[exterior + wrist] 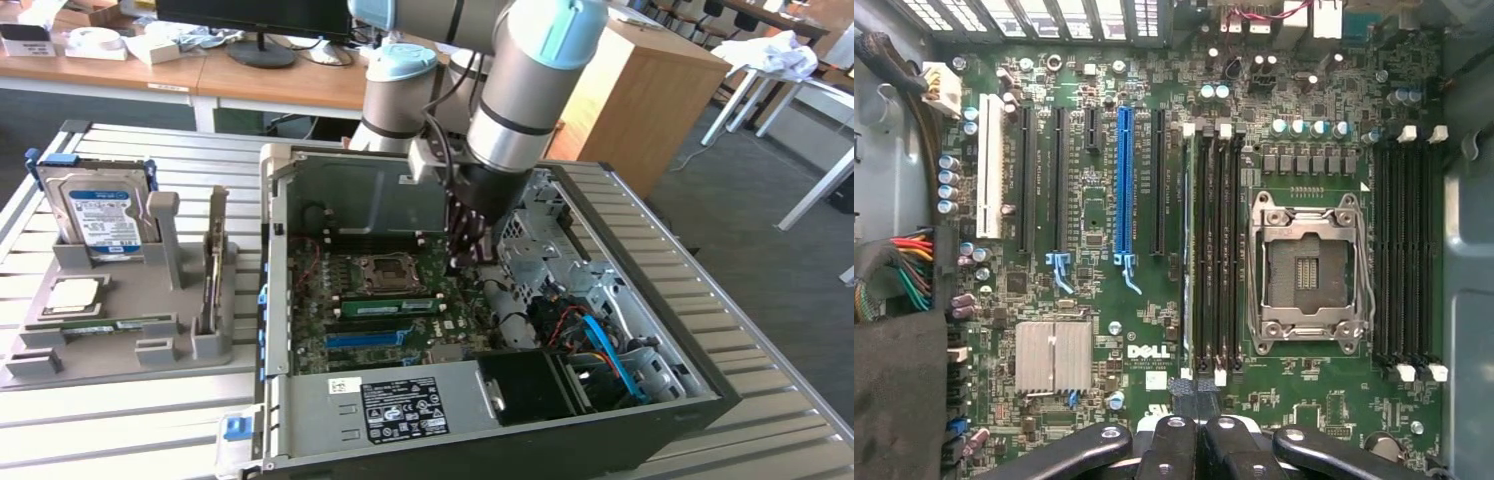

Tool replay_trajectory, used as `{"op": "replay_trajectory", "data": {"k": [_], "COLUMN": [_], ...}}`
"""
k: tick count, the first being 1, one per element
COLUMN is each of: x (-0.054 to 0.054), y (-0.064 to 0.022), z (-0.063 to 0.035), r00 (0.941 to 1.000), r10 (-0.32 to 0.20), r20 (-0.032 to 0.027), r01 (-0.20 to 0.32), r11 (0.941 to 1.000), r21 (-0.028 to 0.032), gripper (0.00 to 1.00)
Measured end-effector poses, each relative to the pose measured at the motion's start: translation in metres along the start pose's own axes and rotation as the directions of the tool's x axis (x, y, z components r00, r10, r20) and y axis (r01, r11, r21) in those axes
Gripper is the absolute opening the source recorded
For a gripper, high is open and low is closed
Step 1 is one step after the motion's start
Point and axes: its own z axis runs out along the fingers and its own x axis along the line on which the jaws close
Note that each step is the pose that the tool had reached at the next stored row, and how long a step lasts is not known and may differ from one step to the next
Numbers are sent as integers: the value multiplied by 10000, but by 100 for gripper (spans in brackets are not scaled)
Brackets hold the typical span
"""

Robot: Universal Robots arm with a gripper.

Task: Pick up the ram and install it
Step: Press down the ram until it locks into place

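The ram (387, 303), a long green stick, stands on edge in a memory slot of the motherboard (350, 330), between the processor socket (387, 270) and the blue slot strip (363, 338). In the wrist view the ram (1188, 250) is a thin edge-on line in the slot row beside the open socket (1309, 270). My gripper (465, 262) reaches down inside the open computer case, just past the socket end of the ram, and is not touching it. Its dark fingers (1172, 440) are pressed together and shut on nothing, the gripper (1199, 405) hovering over one end of the slot row.
A grey holder (120, 345) on the exterior view's left carries a hard drive (96, 215), a square chip (74, 293), another green stick (100, 325) and an upright card (214, 270). Case walls (274, 260), a power supply (387, 405) and cable bundles (594, 340) hem in the board.
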Motion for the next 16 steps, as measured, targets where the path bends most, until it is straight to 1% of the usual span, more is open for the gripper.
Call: {"op": "replay_trajectory", "data": {"k": [16], "x": [3], "y": [-3], "z": [100], "r00": [10000], "r10": [0], "r20": [0], "r01": [0], "r11": [10000], "r21": [0], "gripper": [10]}}
